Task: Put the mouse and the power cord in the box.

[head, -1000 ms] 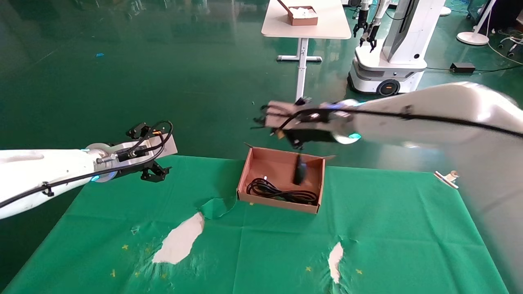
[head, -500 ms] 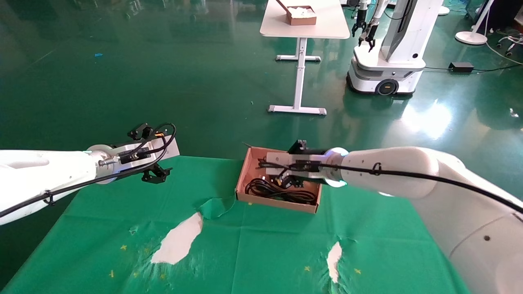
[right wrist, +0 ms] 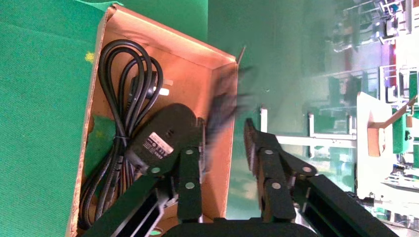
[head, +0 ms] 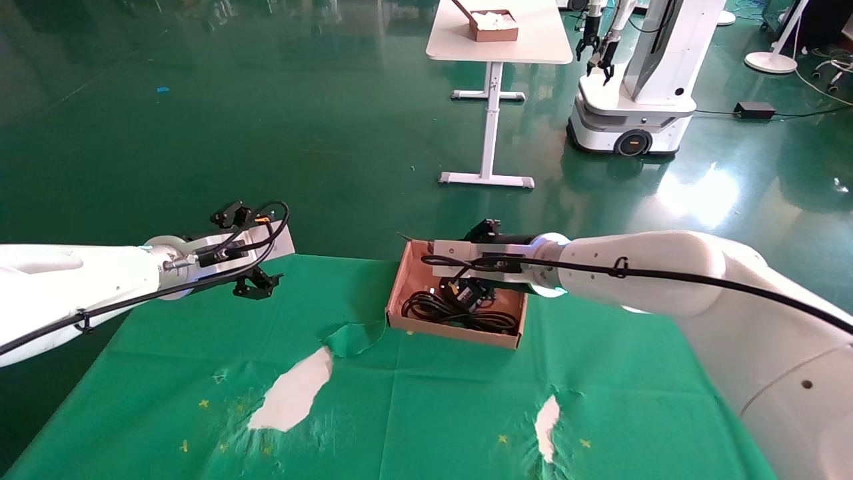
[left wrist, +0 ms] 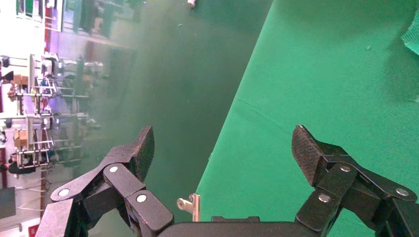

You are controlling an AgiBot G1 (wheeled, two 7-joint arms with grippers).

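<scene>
Head view first: the biggest thing here is the table (head: pixel 433 400) with its green cloth, torn in a couple of spots so pale patches (head: pixel 293 390) show through. The box (head: pixel 453 331) sits near the far edge, about mid-table.

The right arm is reaching in from the right with the right gripper (head: pixel 466 293) low over the box, pretty much inside it. The left gripper (head: pixel 256 283) is parked over the far left corner of the table, well apart from the box. In its wrist view its fingers (left wrist: pixel 141 148) are spread wide with nothing between them.

Inside the box, the power cord (right wrist: pixel 126 84) is lying coiled along one long side, plug and all. So that half looks done to me.

The mouse (right wrist: pixel 163 140) is in there too, belly-up with its label showing, resting on top of the cord loops. It's right up against the outside of one right-gripper finger, not between the two. Those jaws are apart. There's a dark blurry streak (right wrist: pixel 220 111) in the gap, maybe the mouse's thin cable, can't say for sure.

My read: both items are basically in the box. What's left is pulling the right arm out without dragging the mouse or its cable back over the wall.
</scene>
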